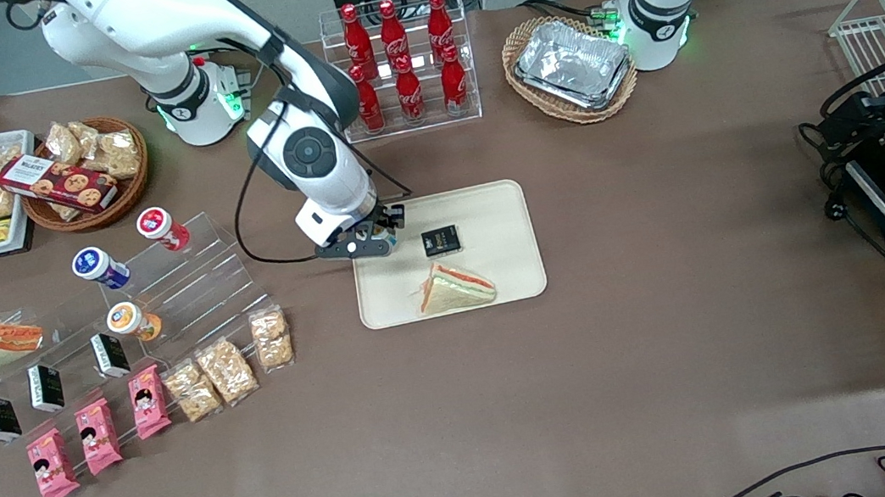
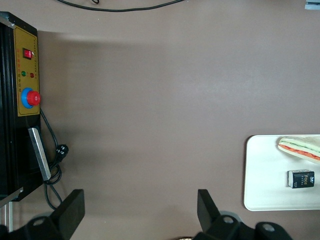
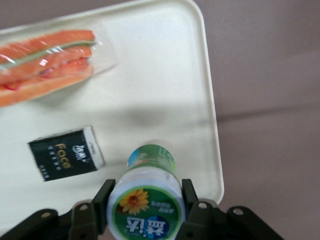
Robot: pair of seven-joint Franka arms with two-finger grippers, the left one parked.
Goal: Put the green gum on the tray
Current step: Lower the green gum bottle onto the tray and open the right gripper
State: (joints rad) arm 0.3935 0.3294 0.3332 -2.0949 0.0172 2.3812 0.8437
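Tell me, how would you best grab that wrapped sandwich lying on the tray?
Probably across its two long slanted sides, coming straight down from above. The sandwich lies flat on the tray as a soft triangular wedge, so a light pinch suits it. Its sides are free; the black packet lies apart. The gripper, above the tray's edge, is shut on the green gum.

Brown table (image 1: 592, 348); tray (image 1: 501, 206), snacks on it.

right arm: reaches down from its base, wrist bent toward the table | gripper (image 1: 373, 240): low over the tray (image 1: 501, 206) edge nearest the working arm's end | fingers (image 3: 102, 200): clamped on the green gum (image 3: 147, 202), one each side below its lid
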